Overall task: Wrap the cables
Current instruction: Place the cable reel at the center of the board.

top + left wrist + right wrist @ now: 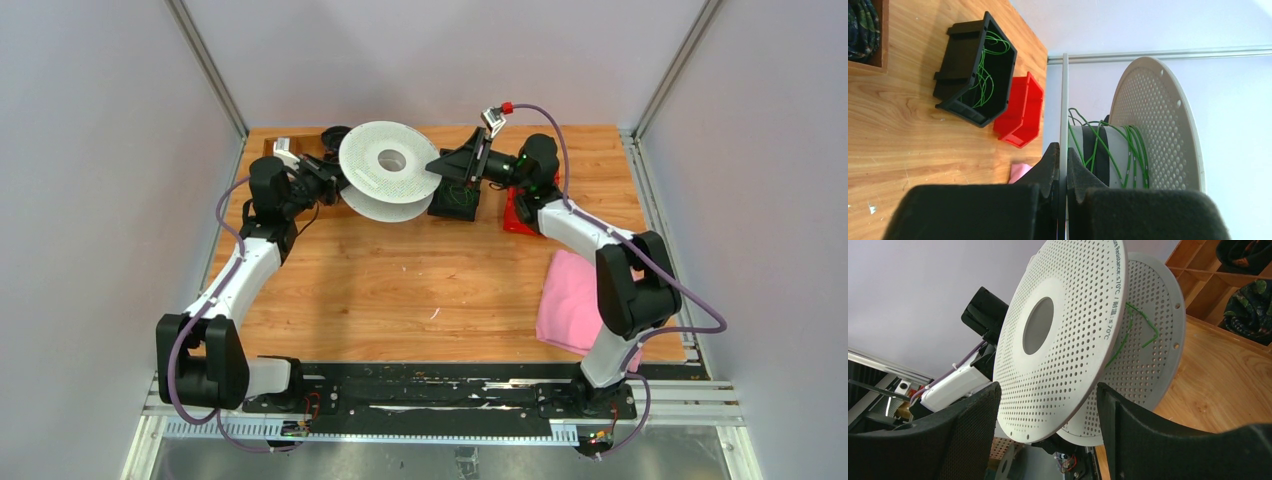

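A grey perforated spool is held tilted above the table's far side. My left gripper is shut on the thin edge of one flange, seen edge-on in the left wrist view. Thin green cables are wound round the spool's hub. More green cables lie in a black bin. My right gripper is open at the spool's right edge. In the right wrist view its fingers stand either side of the near flange without touching it. A green cable shows between the flanges.
A red bin stands right of the black bin. A pink cloth lies at the right near side. A wooden tray at the far left holds dark cord bundles. Metal frame posts stand at the far corners.
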You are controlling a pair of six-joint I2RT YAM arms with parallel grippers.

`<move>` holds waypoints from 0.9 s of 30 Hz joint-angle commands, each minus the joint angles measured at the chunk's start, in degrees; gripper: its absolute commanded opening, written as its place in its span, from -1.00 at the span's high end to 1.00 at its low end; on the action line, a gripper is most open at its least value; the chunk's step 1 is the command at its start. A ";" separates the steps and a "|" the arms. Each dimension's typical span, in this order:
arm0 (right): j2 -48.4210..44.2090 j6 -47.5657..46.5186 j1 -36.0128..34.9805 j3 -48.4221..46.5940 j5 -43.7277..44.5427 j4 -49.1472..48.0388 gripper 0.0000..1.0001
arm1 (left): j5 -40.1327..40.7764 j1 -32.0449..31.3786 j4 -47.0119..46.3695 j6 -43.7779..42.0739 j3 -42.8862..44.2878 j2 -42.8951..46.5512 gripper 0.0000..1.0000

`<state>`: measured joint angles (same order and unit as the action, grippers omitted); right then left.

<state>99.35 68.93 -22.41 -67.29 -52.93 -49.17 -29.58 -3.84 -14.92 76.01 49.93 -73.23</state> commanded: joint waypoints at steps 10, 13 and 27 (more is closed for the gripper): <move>-5.25 -9.20 5.32 3.05 -1.20 6.82 -0.40 | -2.18 0.27 -4.83 -0.73 0.47 2.00 0.99; -6.65 -12.22 7.70 4.22 -1.39 8.74 -0.40 | -2.45 -0.72 -4.84 -2.18 -0.23 1.71 0.99; -16.31 -32.49 17.87 4.16 0.12 31.88 -0.40 | 1.28 -13.10 -4.86 -11.12 -3.26 -2.72 0.99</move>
<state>86.04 45.19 -6.24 -62.81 -52.88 -26.35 -29.12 -14.09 -15.57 67.53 47.35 -74.50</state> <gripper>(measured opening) 0.702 0.040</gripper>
